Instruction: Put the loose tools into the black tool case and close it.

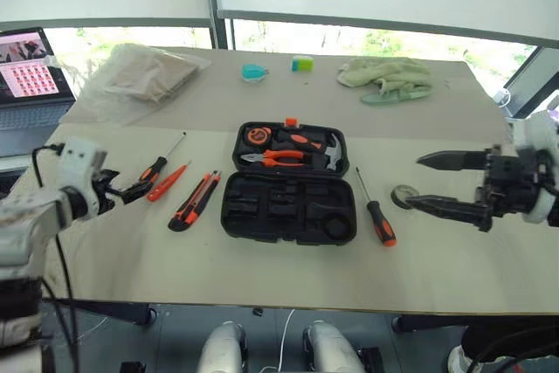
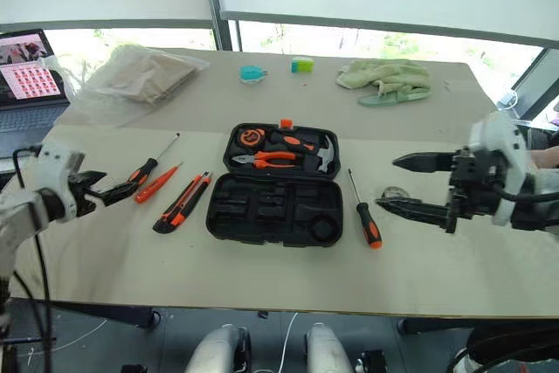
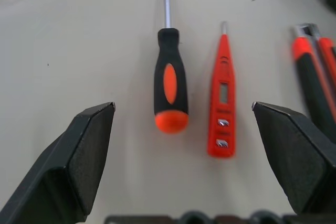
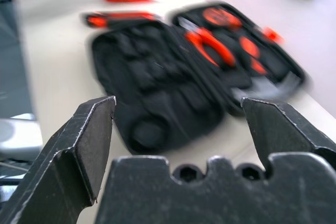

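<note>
Left gripper (image 1: 131,191) low over table, jaws spread, screwdriver (image 3: 170,74) just ahead, right gripper (image 1: 428,181) raised, jaws spread, black tool case (image 1: 288,185) ahead.

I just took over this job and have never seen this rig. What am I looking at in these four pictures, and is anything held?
This is a humanoid robot with two arms, each ending in a two-fingered black gripper. The two wide pictures come from cameras on its head, looking down over a beige table. The two close pictures come from wrist cameras, each looking out between that arm's own fingers.

The left gripper and the right gripper are both open and hold nothing.

In the middle lies the open black plastic tool case; orange-handled pliers, a hammer and a tape measure sit in its far half. Left of it lie a black-and-orange screwdriver, a slim orange tester screwdriver and an orange-and-black utility knife. To its right lie another black-and-orange screwdriver and a small grey tape roll.
</note>
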### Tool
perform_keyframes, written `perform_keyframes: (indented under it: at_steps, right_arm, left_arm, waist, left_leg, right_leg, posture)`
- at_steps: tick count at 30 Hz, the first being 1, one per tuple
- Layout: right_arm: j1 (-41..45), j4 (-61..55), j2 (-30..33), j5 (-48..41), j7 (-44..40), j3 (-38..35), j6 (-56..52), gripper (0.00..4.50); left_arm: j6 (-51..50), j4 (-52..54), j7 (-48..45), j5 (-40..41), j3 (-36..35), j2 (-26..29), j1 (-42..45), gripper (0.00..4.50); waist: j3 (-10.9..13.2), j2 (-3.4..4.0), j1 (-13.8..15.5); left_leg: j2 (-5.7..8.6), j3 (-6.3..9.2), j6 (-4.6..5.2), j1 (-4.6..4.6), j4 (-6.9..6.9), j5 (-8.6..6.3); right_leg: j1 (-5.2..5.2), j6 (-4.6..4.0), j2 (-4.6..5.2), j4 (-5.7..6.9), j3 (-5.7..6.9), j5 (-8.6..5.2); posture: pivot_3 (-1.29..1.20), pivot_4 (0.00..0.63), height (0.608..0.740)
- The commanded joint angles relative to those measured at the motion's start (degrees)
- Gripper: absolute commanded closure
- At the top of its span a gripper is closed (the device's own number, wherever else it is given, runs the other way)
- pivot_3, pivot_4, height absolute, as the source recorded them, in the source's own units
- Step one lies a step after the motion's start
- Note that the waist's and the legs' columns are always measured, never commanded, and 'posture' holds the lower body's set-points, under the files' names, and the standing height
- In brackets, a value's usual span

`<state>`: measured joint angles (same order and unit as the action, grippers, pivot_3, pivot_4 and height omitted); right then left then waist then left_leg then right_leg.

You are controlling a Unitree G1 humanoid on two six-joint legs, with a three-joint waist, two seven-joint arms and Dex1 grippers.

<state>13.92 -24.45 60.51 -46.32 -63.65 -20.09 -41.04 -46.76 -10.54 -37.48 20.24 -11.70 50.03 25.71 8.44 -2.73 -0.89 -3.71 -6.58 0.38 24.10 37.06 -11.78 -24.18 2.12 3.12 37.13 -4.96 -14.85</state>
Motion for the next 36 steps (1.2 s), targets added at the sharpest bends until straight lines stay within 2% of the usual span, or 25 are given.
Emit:
perform_keyframes:
  at_steps: [1, 8, 11, 18, 20, 23, 26, 29, 32, 36]
  right_arm:
    - [2.2, -5.9, -0.4, -3.8, 1.6, 0.9, -1.4, 0.05]
    - [0.8, -10.7, -1.0, -9.4, 3.5, -0.2, -3.4, 0.05]
    - [0.7, -10.7, -1.1, -10.1, 4.0, -0.1, -3.0, 0.0]
    - [0.2, -9.5, -1.7, -11.5, 6.1, -1.3, -3.3, 0.0]
    - [-1.5, -9.9, -1.5, -11.3, 6.3, -2.3, -3.2, 0.0]
    - [-4.3, -10.7, -1.4, -11.5, 6.8, -4.2, -3.1, 0.0]
    - [-9.4, -11.1, -1.8, -8.8, 7.7, -6.9, -2.1, 0.0]
    - [-14.0, -11.4, -2.3, -7.1, 8.0, -9.2, -1.6, 0.0]
    - [-18.9, -11.5, -3.3, -4.8, 7.6, -11.2, -0.8, 0.0]
    - [-21.5, -11.6, -4.5, -3.6, 8.3, -12.2, -0.2, 0.0]
  left_arm:
    - [3.1, -8.9, -2.6, -3.8, 4.6, 0.1, 6.4, 0.0]
    - [14.3, -25.9, -5.5, -10.1, 10.1, -1.6, 14.4, 0.0]
    - [19.1, -31.5, -5.1, -13.0, 11.7, -2.7, 16.8, 0.7]
    - [24.7, -39.4, -6.4, -16.4, 13.4, -4.7, 20.9, 3.19]
    - [25.5, -40.8, -6.5, -16.9, 13.2, -4.7, 21.9, 3.53]
    - [26.6, -42.3, -6.6, -16.8, 12.0, -4.3, 23.3, 3.53]
    - [32.1, -37.8, -13.7, -12.5, 9.3, -4.8, 25.2, 3.53]
    - [32.9, -29.0, -23.4, -8.1, 9.0, -5.9, 26.0, 3.53]
    - [39.5, -21.5, -31.2, -10.3, 15.2, -8.1, 26.4, 3.53]
    - [44.7, -20.8, -34.0, -14.9, 21.7, -13.5, 28.7, 3.53]
  waist:
    - [0.0, 0.0, 0.0]
    - [0.0, -0.02, 0.4]
    - [0.0, -0.01, 0.5]
    - [0.0, -0.01, 0.9]
    - [0.0, -0.02, 0.9]
    - [0.0, -0.02, 1.1]
    - [0.0, -0.04, 1.1]
    - [0.0, -0.06, 1.4]
    - [0.0, -0.06, 2.1]
    - [0.0, 0.02, 2.3]
  left_leg:
    - [0.0, 0.01, 0.0, 0.06, 0.04, 0.0]
    - [0.0, 0.17, 0.01, 0.35, 0.28, -0.01]
    - [-0.02, 0.3, 0.02, 0.5, 0.49, -0.02]
    - [-0.06, 0.51, 0.04, 0.61, 0.81, -0.02]
    - [-0.05, 0.56, 0.04, 0.61, 0.86, -0.02]
    - [-0.04, 0.6, 0.04, 0.63, 0.9, -0.02]
    - [-0.05, 0.66, 0.03, 0.66, 0.93, -0.01]
    - [-0.04, 0.77, 0.03, 0.93, 1.1, -0.01]
    - [0.01, 0.95, 0.06, 1.09, 1.32, -0.03]
    - [0.05, 0.99, 0.2, 1.08, 1.66, -0.12]
  right_leg:
    - [-0.03, 0.0, 0.0, 0.0, 0.01, 0.0]
    - [-0.05, 0.0, 0.04, -0.02, 0.34, 0.0]
    - [-0.04, 0.0, 0.05, 0.03, 0.51, 0.0]
    - [0.04, -0.04, 0.07, 0.22, 0.79, 0.03]
    - [0.02, -0.04, 0.06, 0.38, 0.81, 0.02]
    - [0.01, -0.04, 0.06, 0.43, 0.83, 0.02]
    - [0.0, -0.04, 0.05, 0.46, 0.88, 0.02]
    - [-0.09, -0.03, 0.05, 0.45, 0.97, 0.02]
    - [-0.05, 0.01, 0.06, 0.45, 1.08, 0.01]
    - [0.12, 0.1, 0.08, 0.48, 1.08, 0.01]
  posture:
    - [0.0, 0.15, 0.74]
    - [0.0, 0.15, 0.74]
    - [0.0, 0.15, 0.74]
    - [0.0, 0.15, 0.74]
    - [0.0, 0.15, 0.74]
    - [0.0, 0.15, 0.74]
    - [0.0, 0.15, 0.74]
    - [0.0, 0.15, 0.74]
    - [0.0, 0.15, 0.74]
    - [0.0, 0.15, 0.74]
